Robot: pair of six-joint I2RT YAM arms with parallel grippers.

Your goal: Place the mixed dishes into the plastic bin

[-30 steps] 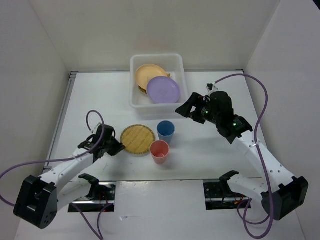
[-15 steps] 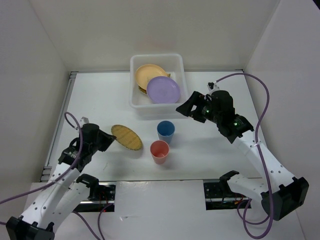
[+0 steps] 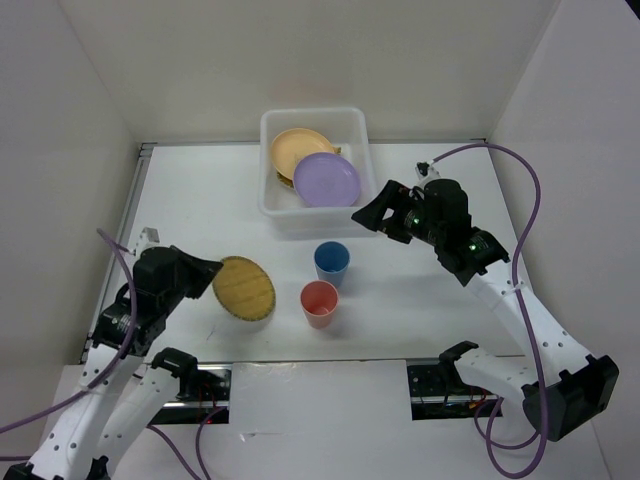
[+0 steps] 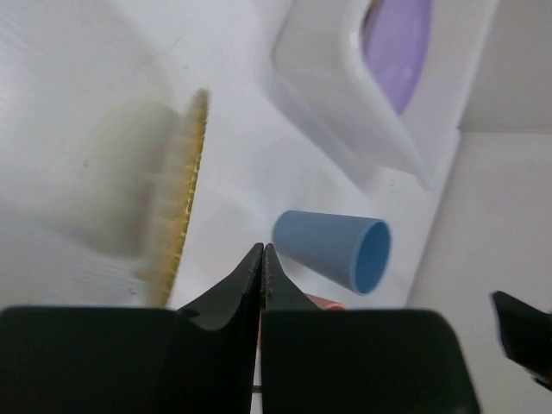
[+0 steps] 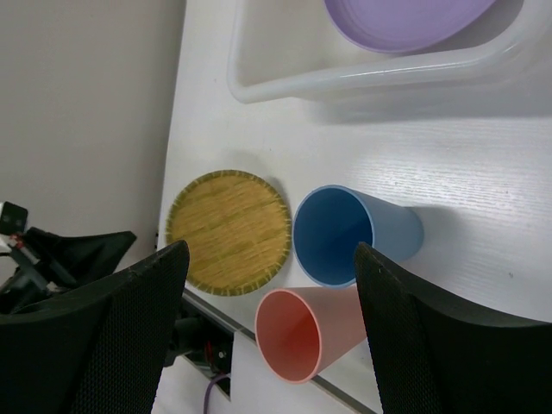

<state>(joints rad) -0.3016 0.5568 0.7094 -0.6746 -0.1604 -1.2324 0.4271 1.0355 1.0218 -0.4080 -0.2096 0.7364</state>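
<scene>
A woven straw-coloured plate (image 3: 243, 287) stands tilted up off the table, blurred and edge-on in the left wrist view (image 4: 185, 190). My left gripper (image 3: 208, 268) is at its left edge, with jaws shut (image 4: 261, 252) and nothing showing between them. The blue cup (image 3: 331, 262) and red cup (image 3: 319, 300) stand upright just right of that plate. The plastic bin (image 3: 268, 130) holds the pale orange plate (image 3: 298, 148) and the lavender plate (image 3: 327, 180); a second woven plate is mostly hidden under them. My right gripper (image 3: 375, 218) is open and empty, above and to the right of the cups (image 5: 269, 259).
The bin stands at the back centre against the wall. White walls close the left, right and back sides. The table's front edge with the arm mounts runs just near of the red cup (image 5: 310, 336).
My left arm has risen and pulled back to the left. The woven plate went from flat on the table to tilted up, shifting left and nearer. The right arm has barely moved.
</scene>
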